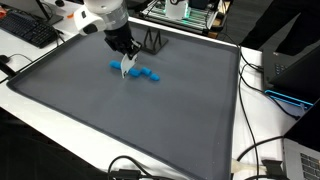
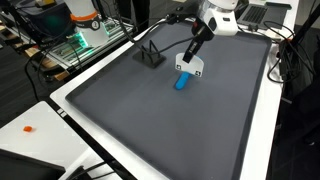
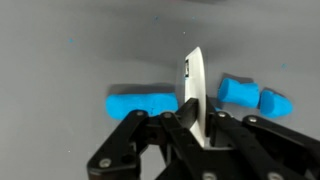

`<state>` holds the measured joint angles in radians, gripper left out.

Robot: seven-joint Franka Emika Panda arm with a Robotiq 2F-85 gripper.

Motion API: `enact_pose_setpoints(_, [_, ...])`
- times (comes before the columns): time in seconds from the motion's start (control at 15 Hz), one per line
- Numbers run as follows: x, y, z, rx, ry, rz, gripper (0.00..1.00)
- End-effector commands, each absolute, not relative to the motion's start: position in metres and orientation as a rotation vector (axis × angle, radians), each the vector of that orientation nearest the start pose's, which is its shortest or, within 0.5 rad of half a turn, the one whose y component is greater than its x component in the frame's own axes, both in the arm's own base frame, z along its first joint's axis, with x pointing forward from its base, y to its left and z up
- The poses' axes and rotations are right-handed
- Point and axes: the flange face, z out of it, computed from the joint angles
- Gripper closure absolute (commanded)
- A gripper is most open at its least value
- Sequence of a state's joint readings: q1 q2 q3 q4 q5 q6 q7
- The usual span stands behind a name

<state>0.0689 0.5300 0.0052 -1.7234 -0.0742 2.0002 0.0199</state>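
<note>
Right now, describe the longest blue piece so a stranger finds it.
On the grey mat, the hand holds a white card upright among blue pieces. The long bar lies alone on one side; the two stubs opposite are shorter.

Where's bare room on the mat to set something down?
Free: the grey mat from the blue pieces out to the edge opposite the black stand. Crowded: around the tool and its white blade, by that stand.

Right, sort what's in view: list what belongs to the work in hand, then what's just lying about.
In hand:
- gripper, shut on the white flat piece
- blue pieces beside it
- grey mat under them

Lying about:
- black stand at the mat's edge
- keyboard off the mat
</note>
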Motion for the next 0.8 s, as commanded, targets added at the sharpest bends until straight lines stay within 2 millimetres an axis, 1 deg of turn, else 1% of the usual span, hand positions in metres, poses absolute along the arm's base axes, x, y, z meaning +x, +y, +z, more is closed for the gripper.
enact_pose_setpoints(0.0, [0.641, 0.034, 0.276, -3.201, -0.123, 0.386, 0.98])
enact_pose_setpoints(0.2, [0.646, 0.026, 0.287, -3.215, -0.106, 0.351, 0.98])
enact_pose_setpoints(0.4, [0.651, 0.017, 0.292, -3.233, -0.090, 0.336, 0.98])
enact_pose_setpoints(0.73, [0.654, 0.003, 0.287, -3.249, -0.068, 0.352, 0.98])
